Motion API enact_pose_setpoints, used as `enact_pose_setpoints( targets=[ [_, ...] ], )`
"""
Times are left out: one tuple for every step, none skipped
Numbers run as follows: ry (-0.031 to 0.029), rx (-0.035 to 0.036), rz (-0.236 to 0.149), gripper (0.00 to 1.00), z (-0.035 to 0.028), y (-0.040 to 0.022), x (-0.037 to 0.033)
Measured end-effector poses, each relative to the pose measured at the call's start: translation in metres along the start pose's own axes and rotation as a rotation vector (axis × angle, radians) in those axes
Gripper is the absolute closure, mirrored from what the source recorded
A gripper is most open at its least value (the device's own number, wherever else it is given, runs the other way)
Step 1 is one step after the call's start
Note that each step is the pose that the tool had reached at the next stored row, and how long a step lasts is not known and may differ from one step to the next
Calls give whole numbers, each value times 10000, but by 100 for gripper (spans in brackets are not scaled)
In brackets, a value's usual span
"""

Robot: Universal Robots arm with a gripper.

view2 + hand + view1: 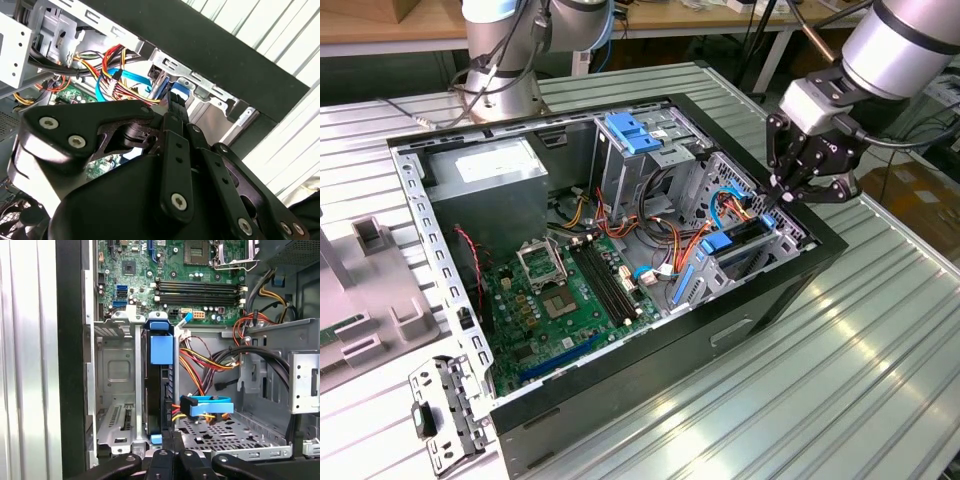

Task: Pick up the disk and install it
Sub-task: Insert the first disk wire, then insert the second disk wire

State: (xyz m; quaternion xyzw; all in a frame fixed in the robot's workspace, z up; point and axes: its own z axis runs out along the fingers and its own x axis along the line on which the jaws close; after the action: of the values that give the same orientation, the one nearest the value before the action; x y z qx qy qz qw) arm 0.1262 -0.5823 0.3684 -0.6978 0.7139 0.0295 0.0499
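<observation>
**Disk on edge in the drive bay**

The disk [159,390] stands on its narrow edge, dark along its side, framed by a bright blue carrier with a blue tab at its far end. It sits slotted in a metal bay directly ahead of the pincer [170,452], its near end just beside the fingertips.

The arm [900,45] is a smooth silver-grey tube ending in a pale grey wrist block, below which the gripper [798,185] is matte black, built of angular linkage bars pinned with round silver screws [178,201].
</observation>
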Motion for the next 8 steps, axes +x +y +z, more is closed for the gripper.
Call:
enact_pose_setpoints(
  targets=[
    [0,0,0,89,-2,-5,-1],
    [-1,-1,1,89,-2,-5,-1],
    [-2,0,1,89,-2,-6,-1],
    [-2,0,0,89,-2,-7,-1],
    [-2,-1,1,89,-2,-7,0],
    [-1,0,1,89,-2,-7,-1],
    [-2,0,1,89,-2,-7,-1],
    [-1,0,0,89,-2,-7,-1]
  ],
)
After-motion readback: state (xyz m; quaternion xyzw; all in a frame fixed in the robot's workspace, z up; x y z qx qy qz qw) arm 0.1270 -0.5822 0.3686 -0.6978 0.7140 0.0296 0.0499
